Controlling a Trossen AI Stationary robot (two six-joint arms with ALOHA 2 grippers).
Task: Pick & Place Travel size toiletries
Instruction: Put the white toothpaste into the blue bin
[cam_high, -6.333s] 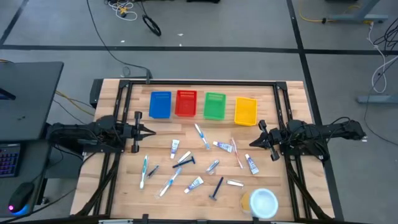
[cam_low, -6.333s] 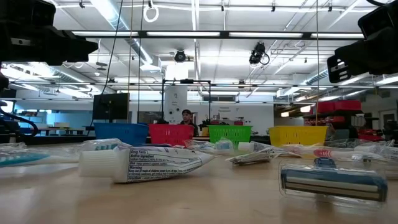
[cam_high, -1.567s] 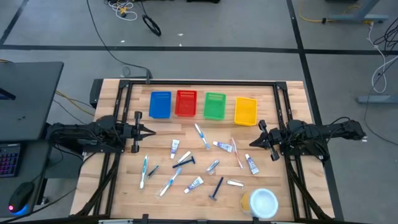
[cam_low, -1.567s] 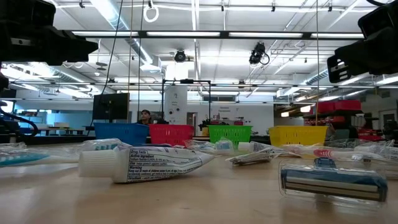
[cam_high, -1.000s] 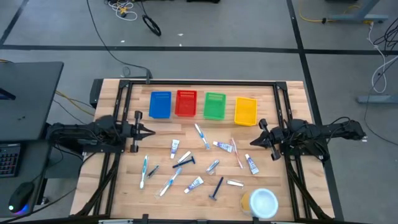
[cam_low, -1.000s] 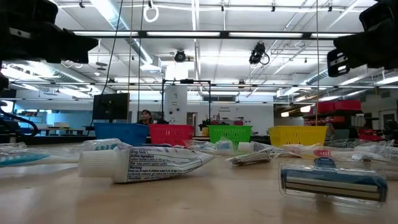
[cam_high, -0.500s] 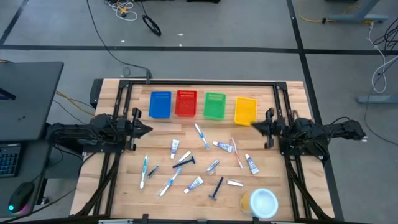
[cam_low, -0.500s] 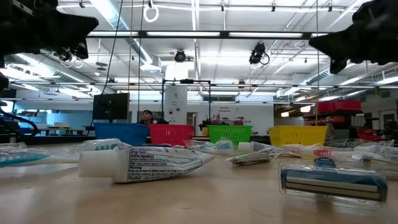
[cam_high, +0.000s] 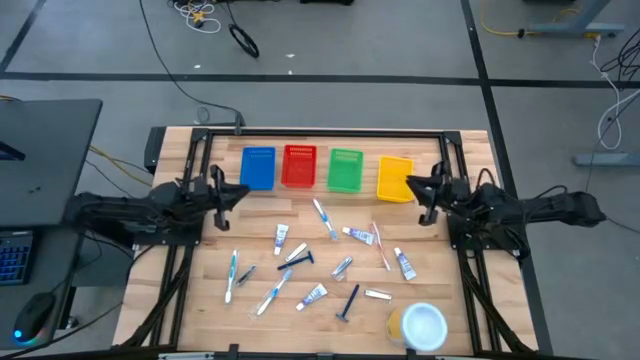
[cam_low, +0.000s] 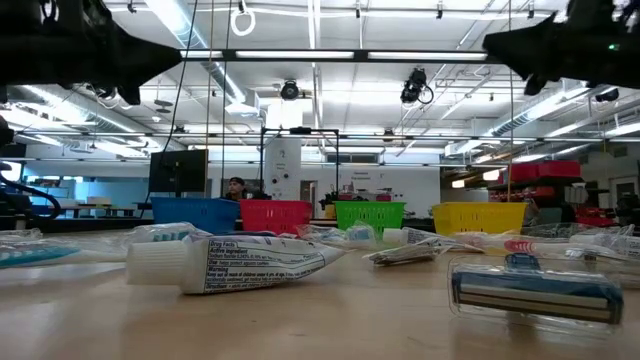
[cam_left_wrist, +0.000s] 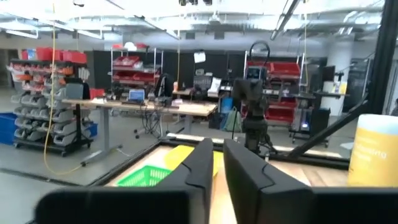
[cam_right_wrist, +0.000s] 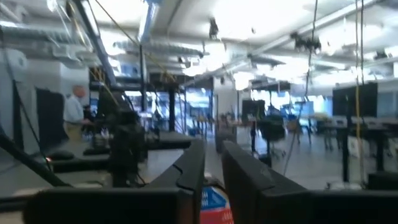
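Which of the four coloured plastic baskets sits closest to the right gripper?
The yellow plastic basket, last in the row: the right gripper hovers at its edge, away from blue, red and green.

Two matte black jointed arms (cam_high: 130, 215), angular pincers

Toothpaste tube (cam_low: 235, 263), near left in the low view: a block of small black print under a heading; the words cannot be made out.
Pale yellow container (cam_left_wrist: 375, 149), right edge of the left wrist view: faint lettering, illegible.
Other surfaces: no text, brand, number or sign can be read.
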